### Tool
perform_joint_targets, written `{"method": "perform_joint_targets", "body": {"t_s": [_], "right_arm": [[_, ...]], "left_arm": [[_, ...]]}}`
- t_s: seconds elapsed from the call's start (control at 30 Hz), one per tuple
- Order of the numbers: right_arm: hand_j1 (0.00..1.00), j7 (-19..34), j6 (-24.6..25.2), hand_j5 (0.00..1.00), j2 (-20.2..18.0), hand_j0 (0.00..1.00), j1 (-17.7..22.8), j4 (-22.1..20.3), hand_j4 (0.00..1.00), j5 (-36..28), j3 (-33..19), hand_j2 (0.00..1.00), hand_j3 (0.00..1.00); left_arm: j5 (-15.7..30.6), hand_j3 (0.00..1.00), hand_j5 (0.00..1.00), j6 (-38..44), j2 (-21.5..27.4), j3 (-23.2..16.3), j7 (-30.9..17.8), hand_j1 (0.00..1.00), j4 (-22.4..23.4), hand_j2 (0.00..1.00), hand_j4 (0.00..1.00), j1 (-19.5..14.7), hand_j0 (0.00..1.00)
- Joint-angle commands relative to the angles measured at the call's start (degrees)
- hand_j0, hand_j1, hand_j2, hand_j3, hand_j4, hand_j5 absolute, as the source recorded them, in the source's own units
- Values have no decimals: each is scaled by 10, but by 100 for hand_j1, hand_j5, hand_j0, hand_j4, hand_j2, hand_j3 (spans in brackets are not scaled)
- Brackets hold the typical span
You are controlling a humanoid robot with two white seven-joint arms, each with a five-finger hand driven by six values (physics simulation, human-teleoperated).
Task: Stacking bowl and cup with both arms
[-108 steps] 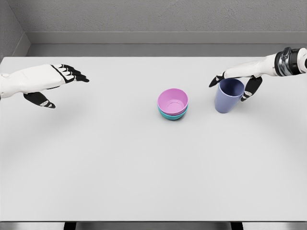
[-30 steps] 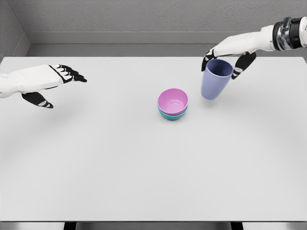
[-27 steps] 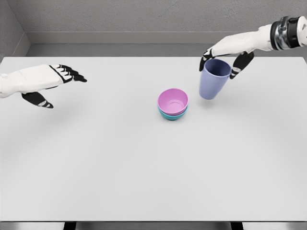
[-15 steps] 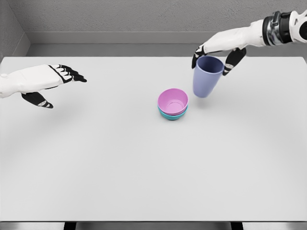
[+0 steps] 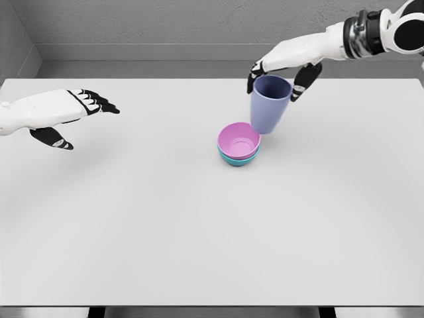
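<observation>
The right hand [image 5: 278, 71] grips the cup [image 5: 268, 104] by its rim from above, hanging it upright just beside the pink bowl [image 5: 239, 140], nested in the teal bowl [image 5: 233, 159], to lower it inside, while the left hand [image 5: 63, 112] hovers open, well apart.

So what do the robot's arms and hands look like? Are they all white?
Mostly. Both arms have smooth white shells. The left hand has a white back and black fingers with small pale patches near the tips. The right hand is also white with black fingers, and its arm has a black and grey ringed band further up, like a cuff. No loose cables show.
</observation>
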Motion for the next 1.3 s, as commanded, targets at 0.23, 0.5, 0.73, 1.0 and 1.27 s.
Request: {"method": "perform_joint_targets", "body": {"t_s": [0.23,0.5,0.73,1.0,1.27], "right_arm": [[72,0,2,72,19,72,0,-5,72,-3,-1,72,72],[72,0,4,72,33,72,1,-5,72,-4,-1,72,72],[72,0,5,72,40,72,3,-5,72,-5,0,72,72],[72,0,4,72,43,72,4,-5,72,-4,1,72,72],[72,0,3,72,42,72,5,-13,72,-4,4,72,72]], "left_arm": [[2,100,100,2,0,0,0,100,0,100,100,0,100],[2,100,100,2,1,0,-1,100,0,100,100,0,100],[3,100,100,2,1,0,-1,100,0,100,100,0,100],[2,100,100,2,1,-2,-1,100,0,100,100,3,100],[2,100,100,2,1,-1,-1,100,0,100,100,3,100]]}}
